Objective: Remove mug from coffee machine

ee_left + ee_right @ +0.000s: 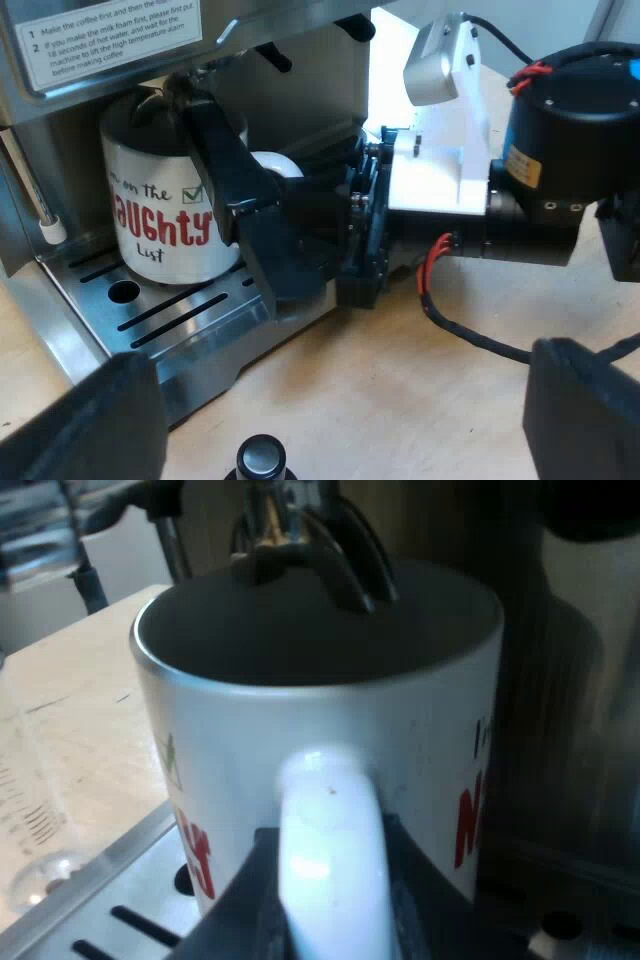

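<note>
The mug, white ceramic w/ red lettering, stood upright on the drip tray of the espresso machine, under its spouts. We judged it stiff, glazed so a bit slippery, breakable if knocked and prob. not heavy, w/ the handle the best place to hold. Our right gripper was clamped on that handle, one finger each side w/ no gap visible, while our left gripper hung w/ jaws wide apart over the tabletop, near a black-knobbed tamper and well clear of the mug.

Pale wood tabletop; bright white light beyond; pale wall.
</note>
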`<action>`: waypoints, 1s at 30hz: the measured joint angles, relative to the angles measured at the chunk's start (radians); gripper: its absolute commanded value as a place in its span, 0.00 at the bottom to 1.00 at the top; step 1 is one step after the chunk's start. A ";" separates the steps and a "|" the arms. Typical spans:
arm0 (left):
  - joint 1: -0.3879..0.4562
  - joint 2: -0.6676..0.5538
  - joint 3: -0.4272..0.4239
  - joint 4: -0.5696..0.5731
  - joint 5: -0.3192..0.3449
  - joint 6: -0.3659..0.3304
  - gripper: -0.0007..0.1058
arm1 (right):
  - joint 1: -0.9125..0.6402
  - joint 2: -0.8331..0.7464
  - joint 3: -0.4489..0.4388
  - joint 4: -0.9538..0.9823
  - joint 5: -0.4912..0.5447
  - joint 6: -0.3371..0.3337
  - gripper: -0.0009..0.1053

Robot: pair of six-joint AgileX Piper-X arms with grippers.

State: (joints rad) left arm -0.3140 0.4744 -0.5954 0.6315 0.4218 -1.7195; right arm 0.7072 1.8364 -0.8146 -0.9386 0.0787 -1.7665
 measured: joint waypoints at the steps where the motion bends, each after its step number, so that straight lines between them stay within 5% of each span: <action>1: 0.000 0.000 0.000 0.000 0.000 0.000 0.82 | 0.002 -0.008 0.010 0.002 0.000 0.000 0.01; 30: 0.000 0.000 0.000 0.002 0.022 0.000 0.82 | 0.004 -0.369 0.387 0.030 -0.006 -0.005 0.01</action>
State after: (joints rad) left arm -0.3140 0.4744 -0.5954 0.6333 0.4436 -1.7195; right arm 0.7107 1.4672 -0.4278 -0.9082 0.0724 -1.7718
